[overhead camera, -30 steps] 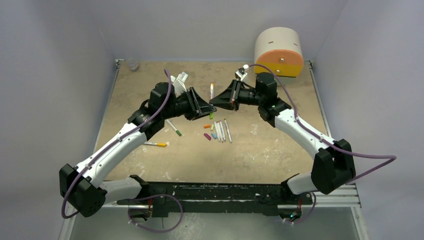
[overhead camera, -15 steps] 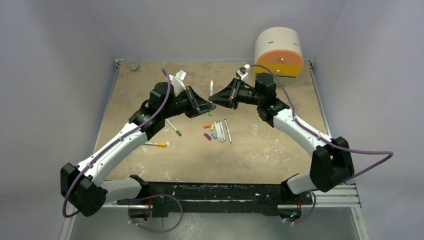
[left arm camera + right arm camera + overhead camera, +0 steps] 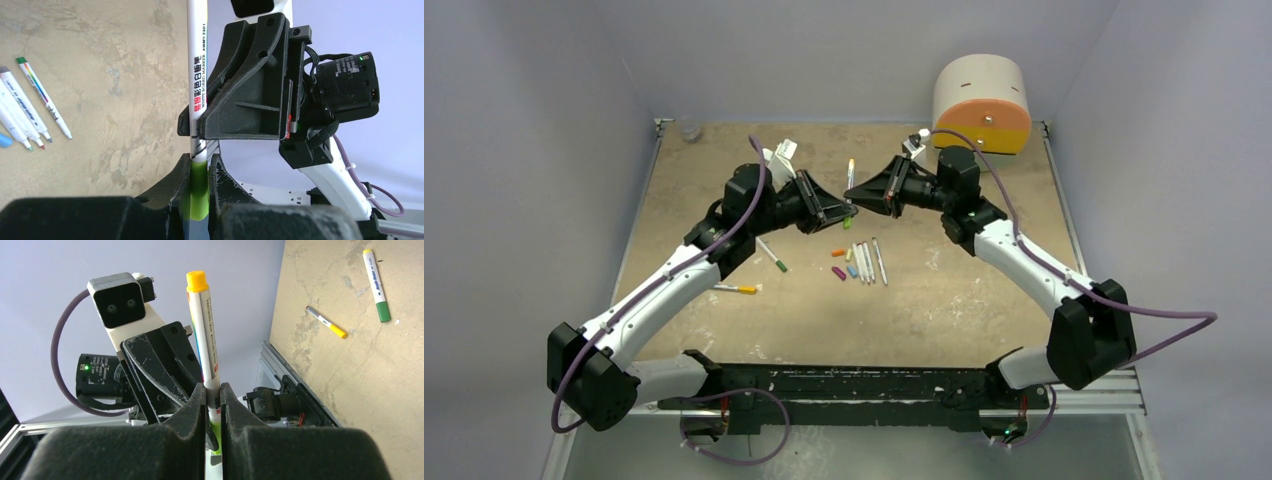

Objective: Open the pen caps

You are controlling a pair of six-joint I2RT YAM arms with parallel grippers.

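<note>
Both grippers hold one pen above the table's middle. My left gripper (image 3: pixel 843 213) (image 3: pixel 200 171) is shut on its light-green pen cap (image 3: pixel 198 185), which also shows in the top view (image 3: pixel 847 222). My right gripper (image 3: pixel 857 199) (image 3: pixel 213 396) is shut on the white barrel (image 3: pixel 206 335) just above the cap. The barrel's yellow end (image 3: pixel 197 280) (image 3: pixel 852 162) points away from the left gripper. The cap still sits against the barrel. Several other pens (image 3: pixel 866 262) lie on the table beside loose caps: orange (image 3: pixel 838 253), blue (image 3: pixel 851 271) and magenta (image 3: pixel 838 273).
A green-capped pen (image 3: pixel 773 256) (image 3: pixel 376 285) and an orange-capped pen (image 3: pixel 736 289) (image 3: pixel 326 323) lie at the left. The round cream-and-orange drawer unit (image 3: pixel 981 103) stands at the back right. Grey walls close the table on three sides.
Both grippers and the held pen have shifted slightly toward the back, and the pen's yellow end now sits higher in the top view. My left gripper has closed on the cap; my right grip stays the same.
</note>
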